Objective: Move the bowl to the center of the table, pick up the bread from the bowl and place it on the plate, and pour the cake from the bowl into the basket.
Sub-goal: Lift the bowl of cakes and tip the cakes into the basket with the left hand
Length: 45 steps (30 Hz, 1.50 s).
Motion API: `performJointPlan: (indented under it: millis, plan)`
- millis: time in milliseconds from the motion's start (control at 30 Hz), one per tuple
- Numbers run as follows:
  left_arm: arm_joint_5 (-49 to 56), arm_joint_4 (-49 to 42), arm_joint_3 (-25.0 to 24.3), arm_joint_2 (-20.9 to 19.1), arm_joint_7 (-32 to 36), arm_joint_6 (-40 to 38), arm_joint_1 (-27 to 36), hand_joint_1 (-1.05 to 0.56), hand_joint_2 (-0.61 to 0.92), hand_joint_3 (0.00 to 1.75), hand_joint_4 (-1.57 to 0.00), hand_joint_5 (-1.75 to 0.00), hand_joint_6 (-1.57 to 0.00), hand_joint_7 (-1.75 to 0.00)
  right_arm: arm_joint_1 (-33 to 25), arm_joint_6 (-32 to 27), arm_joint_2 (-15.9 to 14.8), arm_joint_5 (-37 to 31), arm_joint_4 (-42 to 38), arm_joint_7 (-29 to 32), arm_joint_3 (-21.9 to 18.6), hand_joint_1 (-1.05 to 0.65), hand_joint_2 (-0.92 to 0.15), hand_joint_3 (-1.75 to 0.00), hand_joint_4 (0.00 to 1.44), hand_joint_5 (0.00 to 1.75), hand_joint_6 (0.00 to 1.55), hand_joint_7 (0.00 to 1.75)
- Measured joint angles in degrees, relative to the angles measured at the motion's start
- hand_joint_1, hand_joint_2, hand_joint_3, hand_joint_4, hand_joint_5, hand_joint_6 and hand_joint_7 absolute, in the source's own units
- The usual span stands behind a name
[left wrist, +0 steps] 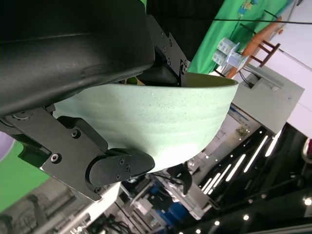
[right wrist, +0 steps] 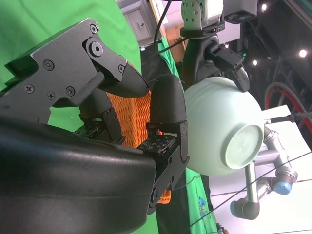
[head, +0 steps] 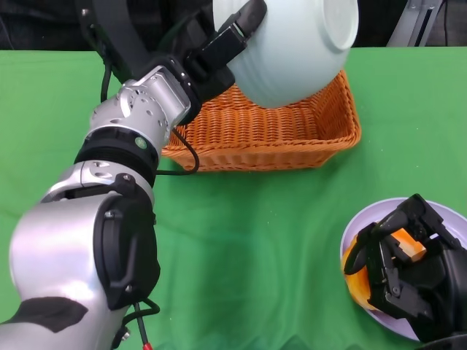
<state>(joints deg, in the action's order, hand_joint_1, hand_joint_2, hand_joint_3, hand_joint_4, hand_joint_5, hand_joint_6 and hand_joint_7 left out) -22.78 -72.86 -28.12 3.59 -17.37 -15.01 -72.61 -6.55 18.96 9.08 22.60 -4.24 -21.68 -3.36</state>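
My left hand (head: 219, 51) grips the rim of the pale green bowl (head: 292, 47) and holds it tipped over above the wicker basket (head: 263, 135), its base facing up and right. The left wrist view shows the bowl (left wrist: 161, 117) close, held in the fingers (left wrist: 117, 168). The right wrist view shows the bowl (right wrist: 219, 131) tilted over the basket (right wrist: 131, 117). My right hand (head: 408, 266) is above the lilac plate (head: 361, 222) at the lower right, fingers around an orange-brown piece of bread (head: 405, 244). No cake is visible.
Green cloth (head: 255, 233) covers the table. The basket stands at the back centre, the plate at the front right corner. My left forearm (head: 109, 189) crosses the left side of the table. A dark background lies beyond the far edge.
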Motion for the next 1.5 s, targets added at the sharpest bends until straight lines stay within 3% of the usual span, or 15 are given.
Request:
performJointPlan:
  millis: [733, 1300, 1500]
  plan:
    - [-4.32, -0.28, -4.00, -0.74, 2.94, -5.31, -1.61, -0.14, 0.77, 0.78, -0.71, -1.75, -0.56, -1.69, 0.27, 1.57, 0.25, -0.61, -1.28, -0.19, 0.06, -0.23, -0.43, -1.29, 0.76, 1.75, 0.54, 1.62]
    - [-5.01, -0.31, -5.18, -0.74, 3.71, -7.11, -1.61, -0.12, 0.69, 0.92, -0.72, -1.75, -0.63, -1.67, 0.41, 1.50, 0.27, -1.25, -1.17, 0.38, 0.29, -0.22, -0.48, -1.23, 0.74, 1.75, 0.51, 1.64]
    - [-4.52, -0.27, -3.55, -0.74, 3.55, -6.97, -1.61, -0.13, 0.72, 0.90, -0.70, -1.75, -0.59, -1.67, 0.41, 1.51, 0.27, -1.00, -1.18, -0.06, 0.25, -0.22, -0.47, -1.23, 0.74, 1.75, 0.51, 1.65]
